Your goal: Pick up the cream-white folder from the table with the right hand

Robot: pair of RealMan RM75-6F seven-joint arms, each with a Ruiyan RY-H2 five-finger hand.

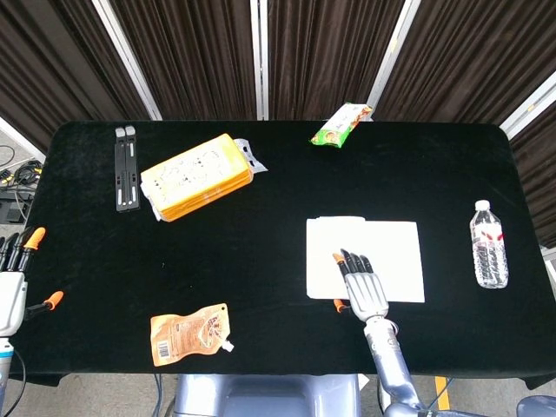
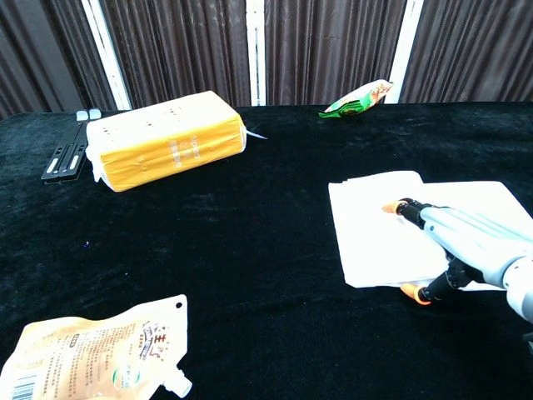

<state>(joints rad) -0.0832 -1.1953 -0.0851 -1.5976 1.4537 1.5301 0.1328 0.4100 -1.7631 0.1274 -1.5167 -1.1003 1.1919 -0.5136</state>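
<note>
Folder flat on table, taken as landmark; right hand over folder's near edge, fingers on the sheet, thumb tip just off the near edge on the table. Bottle lying right of folder, snack packet behind it at far edge. Left of folder: box pack far-left, black bars left of it, pouch near-left; left hand off table's left edge.

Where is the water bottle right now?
Head view only: the water bottle lies at the table's right edge, right of the cream-white folder, apart from it.
</note>
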